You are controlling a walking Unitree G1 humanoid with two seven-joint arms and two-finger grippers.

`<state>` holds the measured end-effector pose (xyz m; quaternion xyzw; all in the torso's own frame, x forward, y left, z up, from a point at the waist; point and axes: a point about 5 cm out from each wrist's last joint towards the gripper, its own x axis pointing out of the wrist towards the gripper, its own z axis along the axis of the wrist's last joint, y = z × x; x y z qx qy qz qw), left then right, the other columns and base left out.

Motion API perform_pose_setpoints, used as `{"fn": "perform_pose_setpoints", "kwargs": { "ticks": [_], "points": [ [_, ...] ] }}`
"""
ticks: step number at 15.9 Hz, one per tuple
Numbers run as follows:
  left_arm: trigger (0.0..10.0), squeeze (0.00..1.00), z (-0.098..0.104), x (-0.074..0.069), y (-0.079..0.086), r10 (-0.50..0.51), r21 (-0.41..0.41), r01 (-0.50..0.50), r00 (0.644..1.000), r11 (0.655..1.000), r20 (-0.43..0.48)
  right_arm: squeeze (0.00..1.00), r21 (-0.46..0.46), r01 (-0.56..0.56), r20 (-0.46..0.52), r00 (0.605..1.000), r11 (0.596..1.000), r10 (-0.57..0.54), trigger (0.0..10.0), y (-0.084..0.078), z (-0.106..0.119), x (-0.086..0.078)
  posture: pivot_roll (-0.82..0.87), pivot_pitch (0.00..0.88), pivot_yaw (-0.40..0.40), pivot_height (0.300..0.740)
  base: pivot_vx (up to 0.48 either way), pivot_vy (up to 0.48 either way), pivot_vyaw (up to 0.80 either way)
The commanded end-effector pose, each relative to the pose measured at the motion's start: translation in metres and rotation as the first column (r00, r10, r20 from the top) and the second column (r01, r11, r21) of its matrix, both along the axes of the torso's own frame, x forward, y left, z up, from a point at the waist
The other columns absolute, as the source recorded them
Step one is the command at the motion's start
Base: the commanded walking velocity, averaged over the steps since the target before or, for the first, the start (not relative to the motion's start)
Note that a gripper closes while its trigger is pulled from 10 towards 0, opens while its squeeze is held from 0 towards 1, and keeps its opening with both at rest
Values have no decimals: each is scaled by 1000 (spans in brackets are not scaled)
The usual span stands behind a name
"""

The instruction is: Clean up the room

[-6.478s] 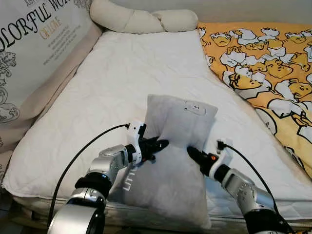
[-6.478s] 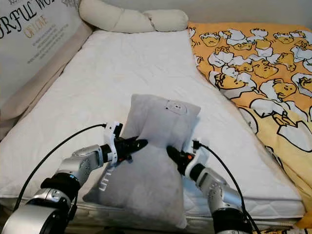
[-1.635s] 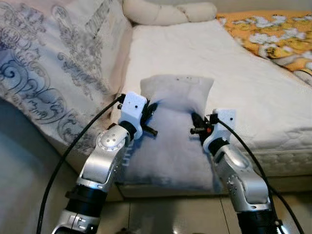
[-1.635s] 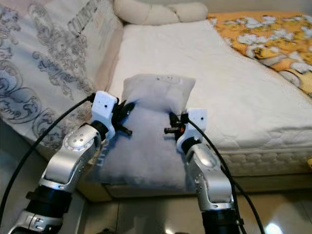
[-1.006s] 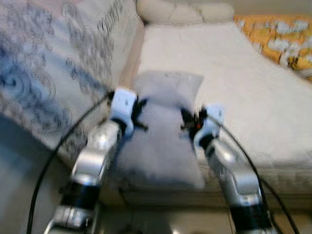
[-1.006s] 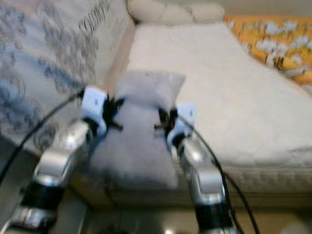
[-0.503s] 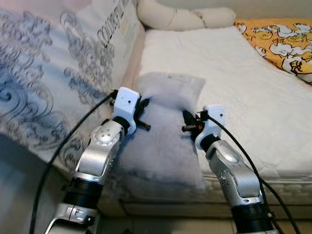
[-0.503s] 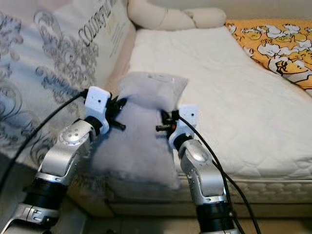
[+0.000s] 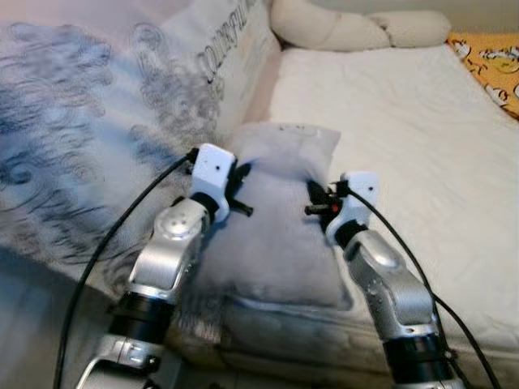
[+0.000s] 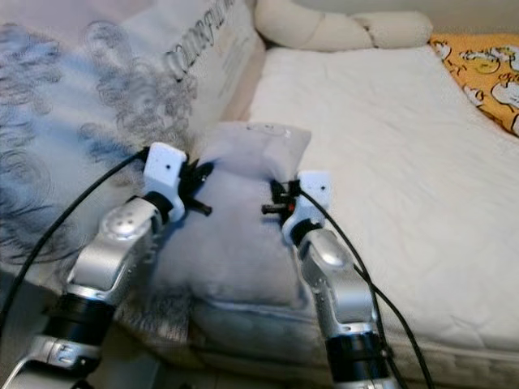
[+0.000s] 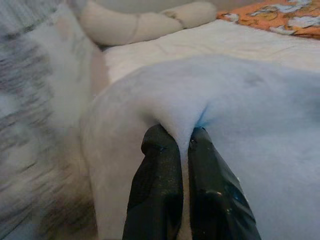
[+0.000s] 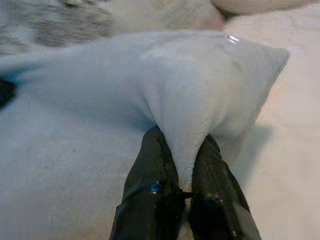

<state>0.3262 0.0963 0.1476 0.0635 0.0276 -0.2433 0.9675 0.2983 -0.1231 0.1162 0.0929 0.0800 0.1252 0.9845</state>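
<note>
Left wrist view: left end effector (image 11: 183,150) pinched tight on a fold of the grey pillow (image 9: 280,235). Right end effector (image 12: 182,152) likewise clamped on its opposite side, the pillow held between them over the white bed (image 9: 422,154) edge, patterned cushion (image 9: 97,146) beside the left one.

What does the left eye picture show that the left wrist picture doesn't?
The left eye view takes in both silver arms, the right end effector, the white camera housings, the black cables and the bed's near edge. The left wrist view gives the close look: the left end effector with its two black fingers shut on a pinched fold of the grey pillow. Both share that grey pillow, the white mattress, the cream bolster at the far end, the patterned cushion beside the bed and a bit of the orange blanket.
</note>
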Motion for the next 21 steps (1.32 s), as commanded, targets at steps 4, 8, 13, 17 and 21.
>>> {"fn": "perform_pose_setpoints", "kwargs": {
  "ticks": [4,8,13,17,21],
  "points": [
    [10000,0,15,7,-1,-18,4,18,998,1000,68,0,6,59,13,998,998,-59,10000,-9,5,2,-71,0,69,740,365,0,0],
    [10000,0,19,9,-8,-45,31,42,995,999,86,0,11,55,15,998,998,-55,10000,-9,5,1,-72,0,70,740,361,0,-325],
    [10000,0,17,6,0,-24,50,20,996,999,81,0,4,39,6,999,999,-39,10000,-7,3,0,-64,0,66,740,0,0,0],
    [10000,0,14,5,0,-22,58,18,997,998,74,0,2,37,0,999,999,-37,10000,-6,2,1,-61,0,63,740,0,0,0],
    [10000,0,15,7,-2,-35,63,30,997,998,75,0,0,46,-1,999,999,-46,10000,-6,2,4,-62,0,67,740,0,0,0]
  ]
}}
